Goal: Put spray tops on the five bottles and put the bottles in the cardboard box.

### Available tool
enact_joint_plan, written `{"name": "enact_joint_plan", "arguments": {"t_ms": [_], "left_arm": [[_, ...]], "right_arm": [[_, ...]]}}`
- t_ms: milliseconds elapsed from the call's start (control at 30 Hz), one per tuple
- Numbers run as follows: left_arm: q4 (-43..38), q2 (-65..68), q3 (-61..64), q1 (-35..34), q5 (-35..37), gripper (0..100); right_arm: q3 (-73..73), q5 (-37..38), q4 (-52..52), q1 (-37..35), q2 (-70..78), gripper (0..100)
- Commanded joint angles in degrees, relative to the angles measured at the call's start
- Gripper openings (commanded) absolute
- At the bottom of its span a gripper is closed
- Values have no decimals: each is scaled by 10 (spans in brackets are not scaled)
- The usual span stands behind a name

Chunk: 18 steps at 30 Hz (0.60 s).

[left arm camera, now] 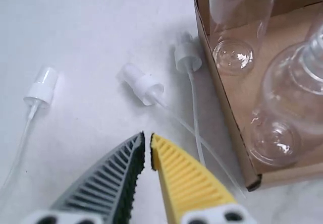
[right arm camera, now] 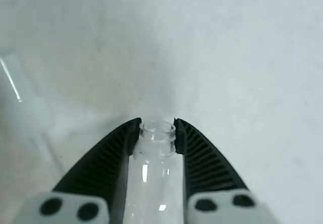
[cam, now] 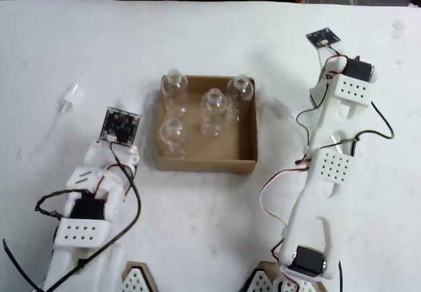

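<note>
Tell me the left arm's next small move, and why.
Probably open the left gripper and lower it onto the nearest spray top. Its jaws stand shut and empty above the table, and that top lies loose just ahead, beside the cardboard box. The right gripper is shut on a bottle whose neck is bare, so it needs a top.

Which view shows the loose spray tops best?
The left wrist view: three spray tops lie beside the box, caps and tubes plain. The high view shows one faintly, left of the box. The right wrist view has a pale blur that may be one.
</note>
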Motion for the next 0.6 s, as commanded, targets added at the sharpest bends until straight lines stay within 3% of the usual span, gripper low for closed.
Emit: {"name": "enact_joint_plan", "arguments": {"t_ms": [0, 433, 567], "left_arm": [[-16, 3, -5, -12, 8, 28], [-16, 3, -5, -12, 10, 28], [-16, 3, -5, -12, 9, 28]], "right_arm": [[-28, -45, 14, 16, -82, 16], [-27, -221, 19, 67, -279, 15], [-27, -238, 21, 77, -341, 15]]}}
